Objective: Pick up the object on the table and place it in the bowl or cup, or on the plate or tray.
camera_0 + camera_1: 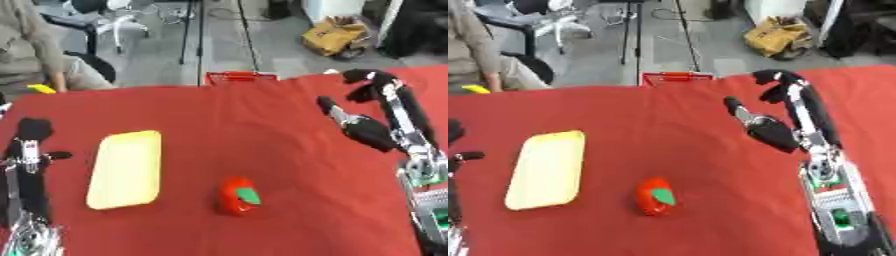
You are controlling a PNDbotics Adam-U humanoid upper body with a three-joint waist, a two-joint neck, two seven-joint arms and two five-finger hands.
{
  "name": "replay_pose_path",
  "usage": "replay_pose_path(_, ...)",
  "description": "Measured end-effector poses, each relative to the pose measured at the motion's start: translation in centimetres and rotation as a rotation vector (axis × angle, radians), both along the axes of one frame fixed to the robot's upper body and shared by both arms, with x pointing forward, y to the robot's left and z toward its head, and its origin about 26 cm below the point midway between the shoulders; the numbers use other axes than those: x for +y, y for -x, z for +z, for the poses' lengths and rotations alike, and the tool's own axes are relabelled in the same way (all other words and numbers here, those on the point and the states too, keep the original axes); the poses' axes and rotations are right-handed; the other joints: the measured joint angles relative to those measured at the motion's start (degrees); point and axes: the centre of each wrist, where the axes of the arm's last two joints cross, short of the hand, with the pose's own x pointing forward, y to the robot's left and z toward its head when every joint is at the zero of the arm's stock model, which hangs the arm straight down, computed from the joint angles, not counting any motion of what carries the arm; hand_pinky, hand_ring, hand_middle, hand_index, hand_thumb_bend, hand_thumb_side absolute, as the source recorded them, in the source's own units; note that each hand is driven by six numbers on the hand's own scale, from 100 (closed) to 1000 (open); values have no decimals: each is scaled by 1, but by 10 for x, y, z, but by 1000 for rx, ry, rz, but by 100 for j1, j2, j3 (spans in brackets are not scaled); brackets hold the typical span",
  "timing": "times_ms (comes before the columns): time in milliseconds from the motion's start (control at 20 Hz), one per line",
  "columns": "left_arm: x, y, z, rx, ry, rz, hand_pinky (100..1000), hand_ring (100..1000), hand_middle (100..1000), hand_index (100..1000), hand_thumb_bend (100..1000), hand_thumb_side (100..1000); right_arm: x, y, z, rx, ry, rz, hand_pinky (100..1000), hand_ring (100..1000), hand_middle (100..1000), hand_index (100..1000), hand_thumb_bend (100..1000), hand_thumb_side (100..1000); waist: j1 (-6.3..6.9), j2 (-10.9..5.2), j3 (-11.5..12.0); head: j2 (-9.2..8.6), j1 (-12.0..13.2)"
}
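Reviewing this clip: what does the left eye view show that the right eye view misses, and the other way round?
Only the left eye view shows the whole left hand, raised at the table's near left. The right eye view cuts that hand at its edge, but shows more of the right forearm. Both show the right hand, fingers relaxed, above the red cloth, the yellow tray and the red object.

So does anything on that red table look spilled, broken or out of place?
Nothing stands out. The red toy with a green patch lies intact on the cloth, the yellow tray sits flat beside it, slightly angled, and both robot hands, left and right, are clear of them.
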Motion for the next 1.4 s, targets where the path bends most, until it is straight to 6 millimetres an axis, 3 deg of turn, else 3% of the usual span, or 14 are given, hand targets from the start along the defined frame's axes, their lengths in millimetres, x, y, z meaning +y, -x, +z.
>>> replay_pose_path(900,0,0,0,0,0,0,515,822,778,718,641,870,1,-1,2,-4,6,-1,647,616,709,815,576,546,0,0,-3,-47,-36)
replay_pose_path(1400,0,0,-1,4,-1,-2,516,822,777,719,642,870,30,-23,-11,131,207,197,652,624,730,835,597,497,0,0,35,-46,-251)
